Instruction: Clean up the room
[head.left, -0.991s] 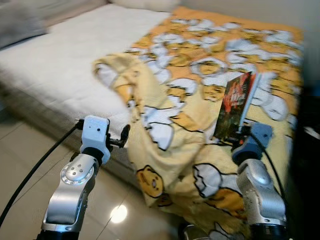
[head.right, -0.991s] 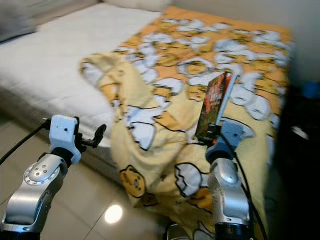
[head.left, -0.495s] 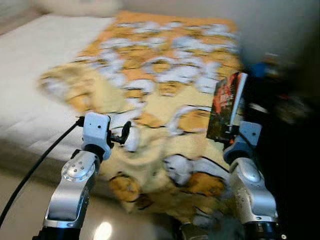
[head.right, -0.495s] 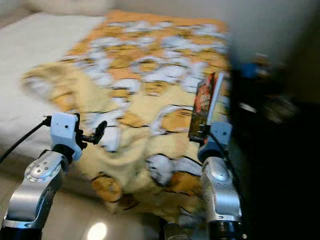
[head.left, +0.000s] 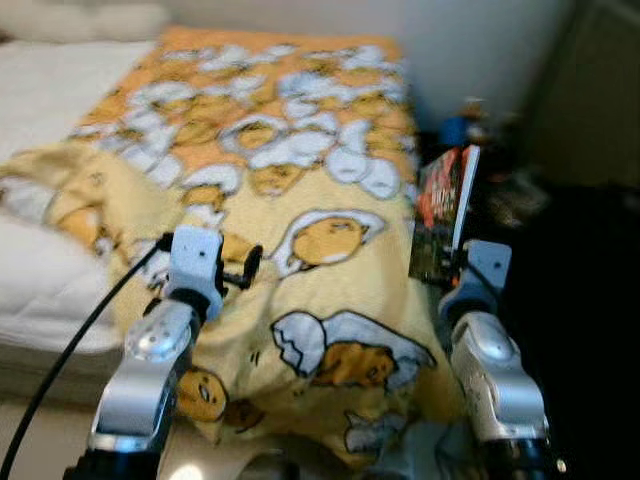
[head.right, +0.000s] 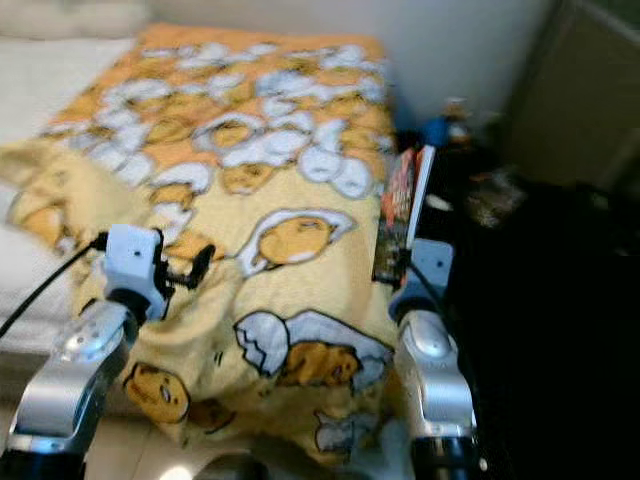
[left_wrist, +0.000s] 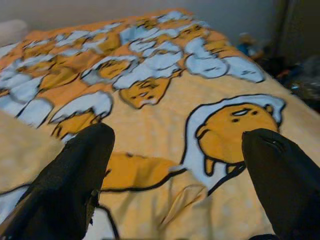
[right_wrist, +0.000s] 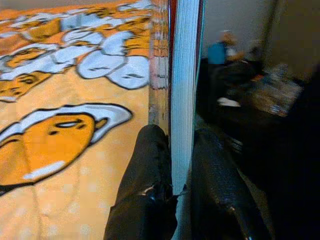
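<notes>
Yellow blanket (head.left: 300, 230) covers the bed. Beside it, the right gripper (right_wrist: 172, 165) pinches a book (head.left: 445, 213) upright; squeeze tight. Left gripper (left_wrist: 175, 165) is spread wide above the blanket.

I've swung the head to the right over the last second, so the bare white mattress (head.left: 40, 270) has slid to the left edge and the dark clutter (head.left: 520, 190) beside the bed has come into sight. The blanket (head.left: 300, 200) now hangs straight ahead instead of off to the right. The picture is sharper than half a second ago.
</notes>
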